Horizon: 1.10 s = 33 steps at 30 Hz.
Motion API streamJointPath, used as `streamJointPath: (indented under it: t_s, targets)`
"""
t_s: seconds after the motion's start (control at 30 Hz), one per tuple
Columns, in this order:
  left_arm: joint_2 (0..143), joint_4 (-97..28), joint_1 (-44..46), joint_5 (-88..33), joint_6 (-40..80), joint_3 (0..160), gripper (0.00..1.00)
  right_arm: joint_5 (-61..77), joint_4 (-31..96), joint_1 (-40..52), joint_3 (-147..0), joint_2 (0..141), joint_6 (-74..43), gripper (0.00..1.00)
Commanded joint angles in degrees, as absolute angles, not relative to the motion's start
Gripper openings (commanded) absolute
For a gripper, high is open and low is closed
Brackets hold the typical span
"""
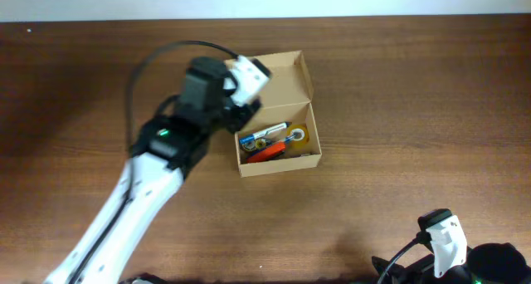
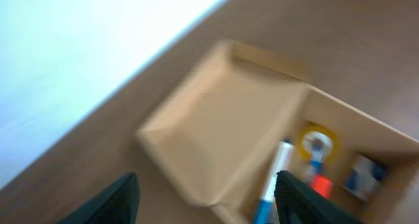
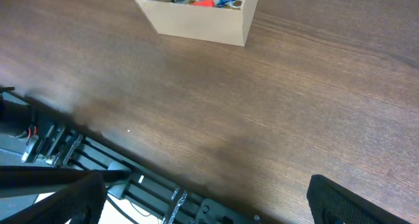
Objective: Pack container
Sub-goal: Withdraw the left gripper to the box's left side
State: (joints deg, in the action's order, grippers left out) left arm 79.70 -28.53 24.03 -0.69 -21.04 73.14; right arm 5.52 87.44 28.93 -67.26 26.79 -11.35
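The tan cardboard container (image 1: pixel 278 155) sits mid-table with its flap lid (image 1: pixel 286 80) open toward the back. Inside lie a blue-and-white pen (image 1: pixel 265 134), an orange item (image 1: pixel 265 152) and a yellow tape roll (image 1: pixel 297 135). My left gripper (image 1: pixel 249 97) hovers over the lid's left end, open and empty. In the blurred left wrist view its fingers (image 2: pixel 206 201) straddle the lid's corner (image 2: pixel 216 132), with the pen (image 2: pixel 272 178) and tape roll (image 2: pixel 317 142) to the right. My right gripper (image 1: pixel 440 234) is parked at the front right edge, open; its fingers (image 3: pixel 209 198) are spread over bare table, and the container (image 3: pixel 196 21) is far ahead.
A white wall strip (image 1: pixel 265 0) runs along the back of the wooden table (image 1: pixel 398 110). The metal frame rails (image 3: pixel 78 152) show at the table's front edge. The left arm (image 1: pixel 141 193) stretches across the front left.
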Motion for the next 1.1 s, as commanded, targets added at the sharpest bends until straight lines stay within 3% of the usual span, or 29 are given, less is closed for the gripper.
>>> streamJointPath:
  t_s: [0.0, 0.57, 0.8, 1.07]
  targets:
    - [76.55, -29.63, 21.19, 3.95, -16.27, 74.00, 0.65, 5.80, 87.42, 29.19, -67.00, 26.55, -10.94, 0.99]
    - [74.87, -41.69, 16.34, 3.68, -7.46, 74.00, 0.66, 5.80, 87.42, 29.19, -67.00, 26.55, -10.94, 0.99]
    - [74.87, -43.31, 16.34, -6.24, -3.42, 74.00, 0.66, 5.80, 87.42, 29.19, -67.00, 26.55, -10.94, 0.99]
    - [75.42, -43.13, 16.34, -6.42, -3.25, 73.97, 0.67, 5.80, 87.42, 29.19, -67.00, 26.55, -10.94, 0.99]
